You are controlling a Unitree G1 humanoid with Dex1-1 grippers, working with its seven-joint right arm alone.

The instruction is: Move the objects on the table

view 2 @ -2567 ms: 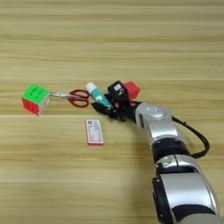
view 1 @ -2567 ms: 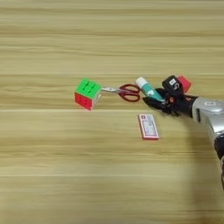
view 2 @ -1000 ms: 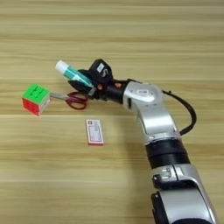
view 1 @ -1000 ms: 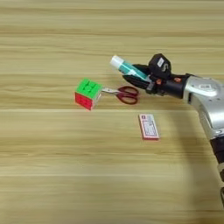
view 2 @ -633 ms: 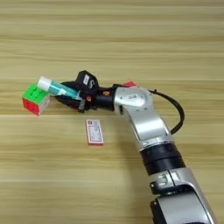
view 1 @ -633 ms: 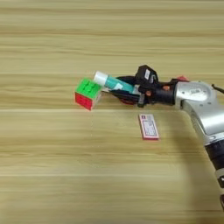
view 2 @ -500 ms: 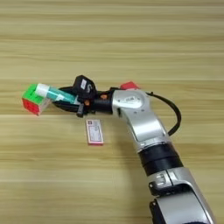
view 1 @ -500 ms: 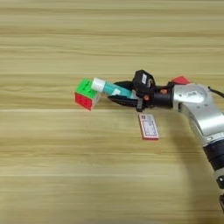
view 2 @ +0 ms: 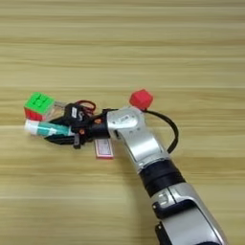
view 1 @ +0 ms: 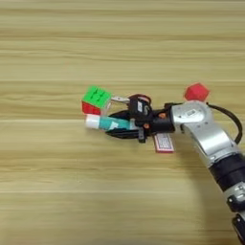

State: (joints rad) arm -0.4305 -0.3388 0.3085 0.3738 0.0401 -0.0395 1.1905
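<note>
Beside the puzzle cube [view 1: 96, 100], the right gripper [view 1: 125, 127], clamped on the glue stick [view 1: 109, 123], has lifted it up off the table.

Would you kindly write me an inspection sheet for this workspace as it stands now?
Surface: wooden table, pale planks with darker streaks.
Job's things: glue stick lying level in the right gripper, its white end beside the puzzle cube; scissors mostly hidden behind the gripper; card box flat, partly under the arm; red cube standing apart behind the forearm.
Clutter: nothing seen.
Grippers: right jaws closed around the glue stick.
Cables: black cable looping off the forearm.
Surroundings: nothing seen beyond the table top.
</note>
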